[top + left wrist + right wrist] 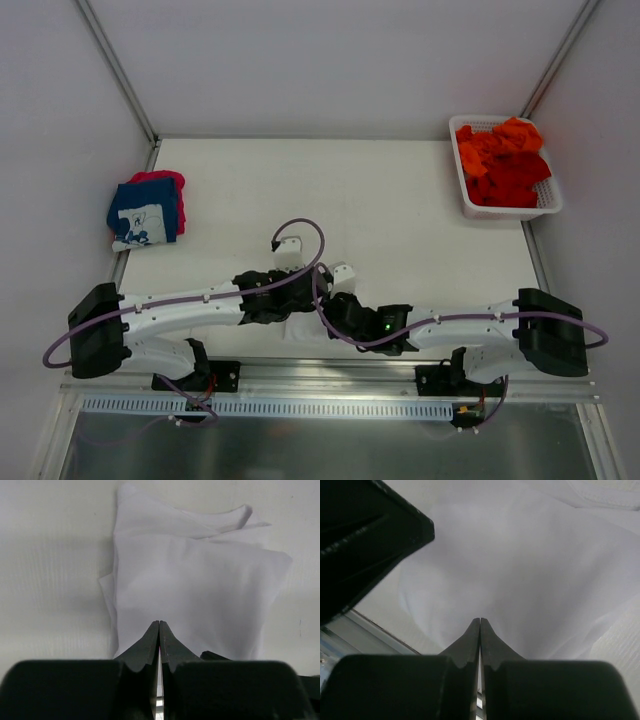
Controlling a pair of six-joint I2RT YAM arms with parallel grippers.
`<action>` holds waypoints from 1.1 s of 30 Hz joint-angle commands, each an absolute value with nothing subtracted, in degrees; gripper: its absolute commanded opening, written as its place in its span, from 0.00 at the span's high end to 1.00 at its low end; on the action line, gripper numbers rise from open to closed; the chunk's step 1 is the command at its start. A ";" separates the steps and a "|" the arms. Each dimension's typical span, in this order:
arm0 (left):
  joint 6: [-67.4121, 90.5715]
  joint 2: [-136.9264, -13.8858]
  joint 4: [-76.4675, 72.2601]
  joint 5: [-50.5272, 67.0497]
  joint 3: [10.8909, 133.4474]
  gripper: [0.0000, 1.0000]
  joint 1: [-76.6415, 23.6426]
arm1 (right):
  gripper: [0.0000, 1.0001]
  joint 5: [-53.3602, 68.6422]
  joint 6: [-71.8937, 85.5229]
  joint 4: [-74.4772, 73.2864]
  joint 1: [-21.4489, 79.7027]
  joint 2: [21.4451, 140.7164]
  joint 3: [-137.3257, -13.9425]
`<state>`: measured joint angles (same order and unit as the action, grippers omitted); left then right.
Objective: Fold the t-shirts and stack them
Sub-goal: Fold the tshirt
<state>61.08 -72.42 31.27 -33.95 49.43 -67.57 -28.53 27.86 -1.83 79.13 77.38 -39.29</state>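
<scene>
Midway, you had folded tees (147, 210) stacked; left claw (159, 625) and right claw (480, 621) were shut above white tee (200, 590); orange tees (503, 162) unfolded.

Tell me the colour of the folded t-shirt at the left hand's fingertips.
It is a plain white cloth t-shirt, no print visible; the left wrist view shows it best.

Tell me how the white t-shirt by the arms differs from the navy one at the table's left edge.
The white t-shirt is plain; the navy t-shirt bears white print. The white t-shirt lies alone on the table, while the navy t-shirt sits on a pink-red one. The left claw and right claw are shut at the white t-shirt; no claw is near the navy t-shirt. Both are folded.
</scene>
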 commanded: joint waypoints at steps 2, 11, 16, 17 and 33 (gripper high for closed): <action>59.68 -75.40 21.20 -27.35 44.84 1.00 -68.12 | 0.99 -30.15 30.14 -2.28 78.84 78.05 -39.37; 61.08 -81.03 15.29 -24.17 39.73 1.00 -68.12 | 1.00 -31.90 32.78 -7.55 77.78 78.66 -40.07; 61.17 -81.65 15.29 -25.58 38.24 1.00 -68.03 | 1.00 -32.61 35.41 -12.47 76.20 77.44 -39.47; 61.17 -81.48 15.29 -25.75 38.06 1.00 -68.03 | 1.00 -32.87 35.77 -13.00 76.03 77.00 -39.11; 64.34 -73.57 15.29 -27.07 27.51 1.00 -65.74 | 1.00 -29.54 39.90 -16.88 72.86 72.50 -32.25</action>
<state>63.99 -74.08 9.80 -26.06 30.35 -66.63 -30.59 38.02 -15.77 72.99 70.89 -32.32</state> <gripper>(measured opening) 0.005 0.009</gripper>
